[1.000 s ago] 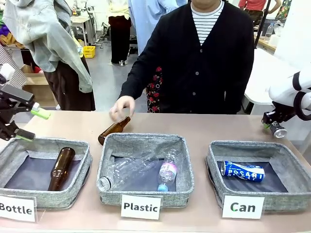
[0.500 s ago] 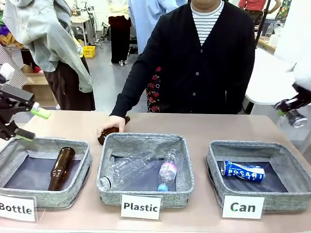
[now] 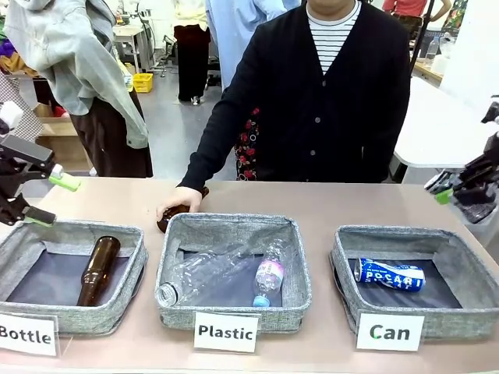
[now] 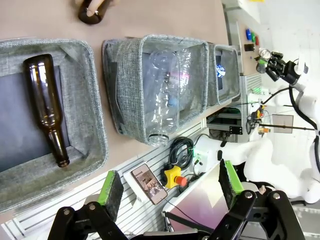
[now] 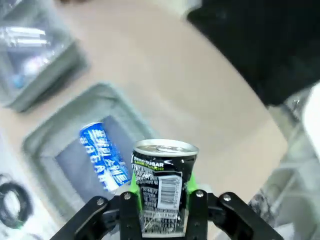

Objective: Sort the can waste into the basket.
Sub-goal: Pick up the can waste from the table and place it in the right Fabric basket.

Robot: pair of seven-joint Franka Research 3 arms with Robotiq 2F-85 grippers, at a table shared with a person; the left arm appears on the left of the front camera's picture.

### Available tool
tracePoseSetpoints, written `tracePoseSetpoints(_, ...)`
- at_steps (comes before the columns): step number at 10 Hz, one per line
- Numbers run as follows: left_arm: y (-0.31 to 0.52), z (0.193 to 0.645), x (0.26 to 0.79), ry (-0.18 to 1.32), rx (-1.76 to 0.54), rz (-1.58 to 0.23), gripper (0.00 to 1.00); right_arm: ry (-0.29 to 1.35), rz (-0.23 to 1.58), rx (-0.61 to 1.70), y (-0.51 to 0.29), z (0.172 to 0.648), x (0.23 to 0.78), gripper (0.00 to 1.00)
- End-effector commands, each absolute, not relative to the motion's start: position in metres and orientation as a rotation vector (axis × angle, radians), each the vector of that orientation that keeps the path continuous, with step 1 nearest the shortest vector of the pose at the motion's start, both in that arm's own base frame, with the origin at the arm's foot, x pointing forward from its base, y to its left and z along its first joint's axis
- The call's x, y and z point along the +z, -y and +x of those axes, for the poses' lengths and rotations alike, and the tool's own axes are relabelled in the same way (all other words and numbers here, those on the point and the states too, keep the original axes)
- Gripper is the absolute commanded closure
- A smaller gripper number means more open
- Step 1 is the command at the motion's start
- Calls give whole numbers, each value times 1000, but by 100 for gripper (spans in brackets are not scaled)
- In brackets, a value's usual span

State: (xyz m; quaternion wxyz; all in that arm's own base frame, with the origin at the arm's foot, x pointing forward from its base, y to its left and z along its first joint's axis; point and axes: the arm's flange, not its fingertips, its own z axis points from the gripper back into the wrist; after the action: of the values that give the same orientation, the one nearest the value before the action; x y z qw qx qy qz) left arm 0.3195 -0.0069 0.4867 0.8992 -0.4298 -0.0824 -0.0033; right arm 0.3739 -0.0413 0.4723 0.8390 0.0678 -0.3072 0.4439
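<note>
Blue can (image 3: 389,274) lies in Can basket (image 3: 341,269); right hand (image 5: 161,192) grips dark can (image 5: 162,181); left hand (image 4: 170,185) open.

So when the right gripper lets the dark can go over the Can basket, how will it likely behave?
The dark can is thin metal, probably light. Round-sided, it may roll in the Can basket toward the blue can.

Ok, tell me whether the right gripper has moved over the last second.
Yes. The right gripper, shut on the dark can, has shifted rightward and slightly up, away from the Can basket's far right corner.
</note>
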Motion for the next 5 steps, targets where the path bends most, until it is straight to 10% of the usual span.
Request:
tracePoseSetpoints(1,6,316,487,161,-4,-887,0,586,134,1155,35,362,455,100)
tracePoseSetpoints(5,6,316,487,161,-4,-887,0,511,191,1350,24,363,446,100)
